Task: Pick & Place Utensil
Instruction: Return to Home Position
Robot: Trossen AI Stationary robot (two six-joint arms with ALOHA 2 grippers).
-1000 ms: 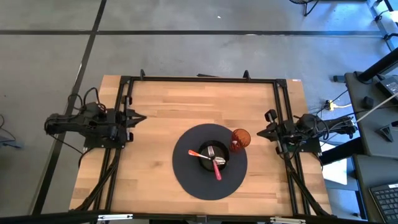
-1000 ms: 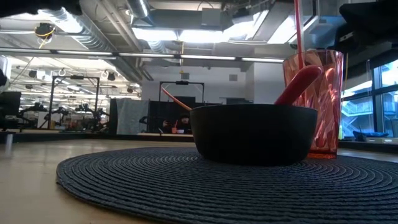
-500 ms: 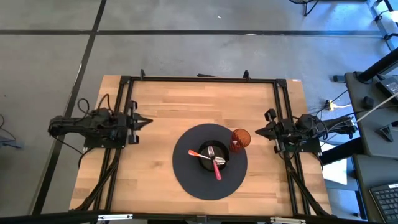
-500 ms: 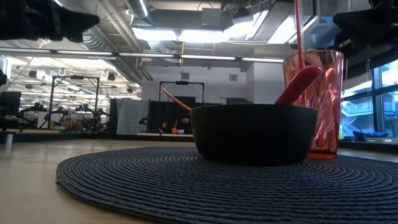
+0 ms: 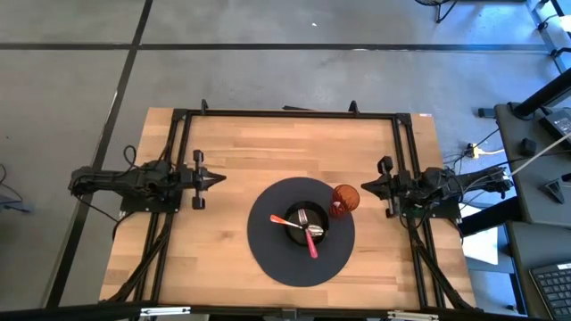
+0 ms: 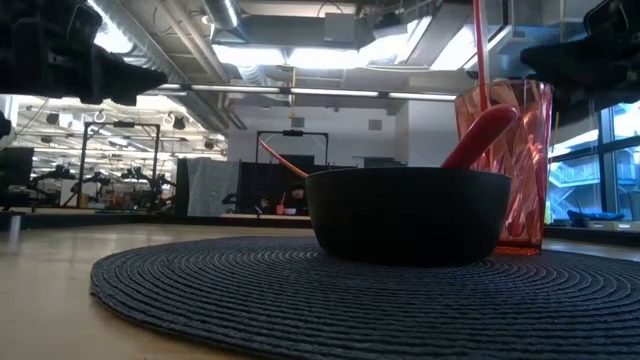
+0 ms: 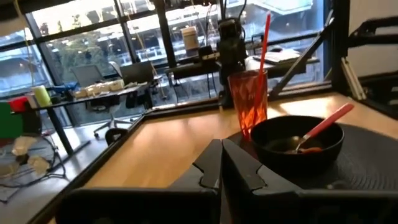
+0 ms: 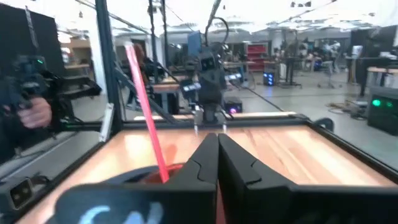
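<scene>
A black bowl (image 5: pixel 306 225) stands on a round dark placemat (image 5: pixel 268 254). In the bowl lie an orange-handled spoon (image 5: pixel 279 219) and a red-handled fork (image 5: pixel 312 242), whose handle leans out over the rim (image 6: pixel 480 135). A red tumbler (image 5: pixel 345 198) with a red straw (image 7: pixel 263 37) stands on the mat's right edge. My left gripper (image 5: pixel 216 178) is shut, in the air left of the mat, pointing at the bowl (image 7: pixel 297 140). My right gripper (image 5: pixel 364 185) is shut, just right of the tumbler (image 6: pixel 505 165).
Black frame rails (image 5: pixel 285 114) run along the table's far, left and right sides. Bare wood (image 5: pixel 268 147) lies between the mat and the far rail. In the right wrist view a person's hand (image 8: pixel 36 113) shows beyond the table's side.
My left gripper has moved toward the table's right, out from the left rail toward the mat, staying shut. My right gripper has crept a little toward the table's left, closer to the tumbler. Bowl, utensils and tumbler have stayed put.
</scene>
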